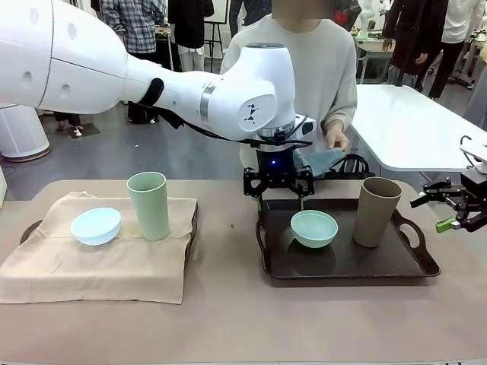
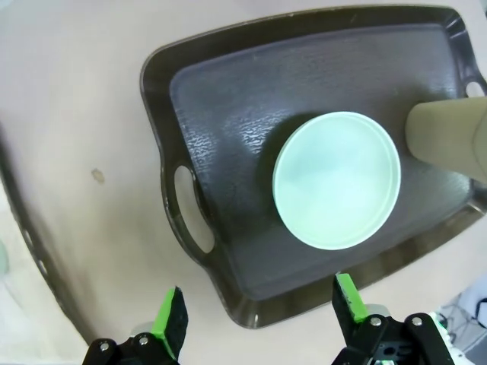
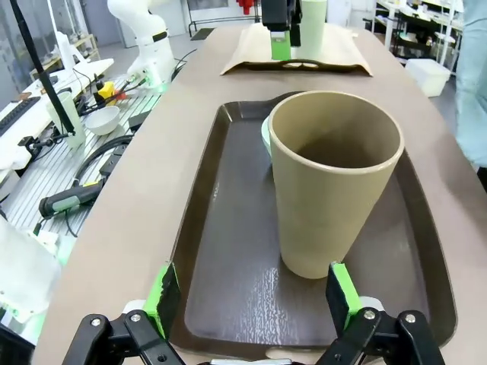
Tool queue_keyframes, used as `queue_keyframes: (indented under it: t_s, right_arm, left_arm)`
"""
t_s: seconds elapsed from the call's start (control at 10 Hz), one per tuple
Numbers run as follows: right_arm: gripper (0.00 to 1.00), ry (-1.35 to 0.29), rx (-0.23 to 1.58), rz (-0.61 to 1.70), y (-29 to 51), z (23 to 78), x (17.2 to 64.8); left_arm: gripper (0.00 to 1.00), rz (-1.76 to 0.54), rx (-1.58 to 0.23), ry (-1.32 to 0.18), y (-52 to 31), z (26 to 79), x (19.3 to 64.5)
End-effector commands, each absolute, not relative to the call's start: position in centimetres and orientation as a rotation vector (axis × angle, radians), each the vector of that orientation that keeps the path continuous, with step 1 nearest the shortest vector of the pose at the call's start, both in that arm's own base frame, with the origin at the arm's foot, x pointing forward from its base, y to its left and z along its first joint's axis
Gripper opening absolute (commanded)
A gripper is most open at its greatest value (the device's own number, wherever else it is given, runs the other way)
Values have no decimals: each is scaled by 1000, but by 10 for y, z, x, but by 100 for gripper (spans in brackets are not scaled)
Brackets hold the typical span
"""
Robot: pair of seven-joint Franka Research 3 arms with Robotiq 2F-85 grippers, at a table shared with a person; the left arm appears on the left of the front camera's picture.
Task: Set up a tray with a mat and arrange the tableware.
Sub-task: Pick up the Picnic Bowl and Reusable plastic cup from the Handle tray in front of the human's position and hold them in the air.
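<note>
1. The left gripper [image 1: 279, 199] hangs in the middle of the front view, over the far rim of the dark tray [image 1: 342, 275]. Its jaws are spread wide with nothing between them (its arm comes in from the upper left of the frame).
2. The mint green bowl [image 1: 314, 228] sits on the left half of that tray, just below the left gripper in the frame. In the left wrist view it lies right of centre, above the fingertips [image 2: 169, 315] and clear of them.
3. The tan brown cup [image 1: 377, 211] stands upright on the same tray, to the right of the bowl, near it but apart.
4. The right gripper [image 1: 435, 213] is at the right edge of the front view, beside the tray's right handle, jaws apart and empty. In the right wrist view the tan cup stands mid-frame beyond the green pads, touching neither.
5. In the left third of the front view a beige mat [image 1: 99, 266] is draped over a second tray [image 1: 29, 230] (only a handle and a dark edge peek out).
6. On the mat the light green cup [image 1: 148, 205] stands upright, with the pale blue bowl [image 1: 96, 225] just to its left.
7. Above the dark tray in the frame, a person's hand [image 1: 337, 141] holds a blue-grey cloth [image 1: 319, 160].
</note>
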State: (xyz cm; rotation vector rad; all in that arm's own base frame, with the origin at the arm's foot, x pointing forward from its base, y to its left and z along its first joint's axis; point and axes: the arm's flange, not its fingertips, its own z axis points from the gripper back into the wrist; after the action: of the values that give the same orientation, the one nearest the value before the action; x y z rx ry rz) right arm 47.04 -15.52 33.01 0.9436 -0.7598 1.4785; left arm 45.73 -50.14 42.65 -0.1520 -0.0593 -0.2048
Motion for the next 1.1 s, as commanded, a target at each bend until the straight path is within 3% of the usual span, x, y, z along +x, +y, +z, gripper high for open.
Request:
queue_keyframes:
  t_s: [0.0,0.5,1.0]
  right_arm:
    - [100,-789,935,1515,-148,333,470]
    - [100,-849,703,1343,-136,327,492]
    - [100,-802,775,1356,-109,312,499]
  left_arm:
    - [100,-219,-144,-44,-505,425,461]
    - [100,-296,-139,-32,-525,413,448]
    - [100,-314,-131,-35,-549,412,454]
